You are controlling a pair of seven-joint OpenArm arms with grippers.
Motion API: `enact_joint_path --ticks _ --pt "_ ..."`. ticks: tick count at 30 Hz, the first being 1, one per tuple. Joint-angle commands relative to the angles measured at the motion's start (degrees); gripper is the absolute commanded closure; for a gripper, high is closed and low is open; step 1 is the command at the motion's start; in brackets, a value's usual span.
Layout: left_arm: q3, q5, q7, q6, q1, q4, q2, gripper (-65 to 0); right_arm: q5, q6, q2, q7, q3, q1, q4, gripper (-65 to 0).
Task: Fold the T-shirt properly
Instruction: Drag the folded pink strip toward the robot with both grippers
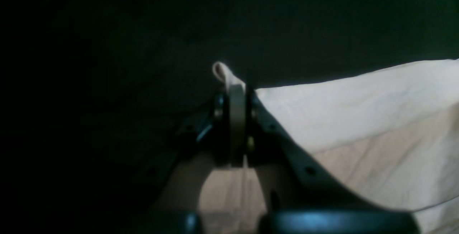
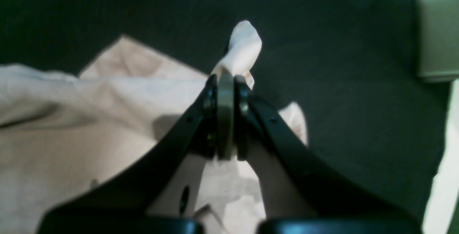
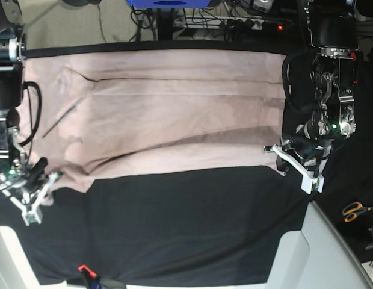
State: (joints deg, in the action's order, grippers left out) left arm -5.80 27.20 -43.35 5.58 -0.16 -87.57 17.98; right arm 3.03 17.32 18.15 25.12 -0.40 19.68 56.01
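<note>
The pale pink T-shirt (image 3: 174, 114) lies spread wide across the far half of the black cloth (image 3: 186, 223). My left gripper (image 3: 271, 149) is at the shirt's near right corner, shut on a pinch of its edge. In the left wrist view a small loop of fabric pokes out past the closed left gripper (image 1: 236, 88), and the T-shirt (image 1: 358, 119) runs off to the right. My right gripper (image 3: 53, 176) is at the near left corner, also shut on the hem. In the right wrist view a tuft of cloth sticks out beyond the right gripper (image 2: 226, 79), with the T-shirt (image 2: 71, 126) to the left.
Orange-handled scissors (image 3: 355, 211) lie on the cloth at the far right. A white table edge (image 3: 331, 253) runs along the lower right. A small red and black object (image 3: 84, 270) sits at the near edge. Cables and a blue stand (image 3: 168, 5) are behind the table.
</note>
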Motion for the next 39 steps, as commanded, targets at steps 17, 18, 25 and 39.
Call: enact_joint_path --ticks 17,18,25,39 --pt "0.1 0.3 1.0 -3.7 -1.1 -1.3 0.6 0.0 0.3 -0.4 1.9 -6.1 0.4 5.0 -6.7 0.0" --pt "0.2 0.3 1.0 -3.7 -0.9 -1.3 0.6 0.0 0.3 -0.4 2.0 -4.9 0.5 4.9 -6.7 0.0" --pt "0.3 0.3 0.9 -3.7 1.0 -1.3 0.6 0.0 0.3 -0.6 2.1 1.6 4.3 1.1 -2.6 0.0" --pt "5.8 0.3 0.9 -3.8 6.2 -4.3 1.0 0.0 0.3 -0.6 -1.1 16.3 12.2 -11.6 15.9 0.0"
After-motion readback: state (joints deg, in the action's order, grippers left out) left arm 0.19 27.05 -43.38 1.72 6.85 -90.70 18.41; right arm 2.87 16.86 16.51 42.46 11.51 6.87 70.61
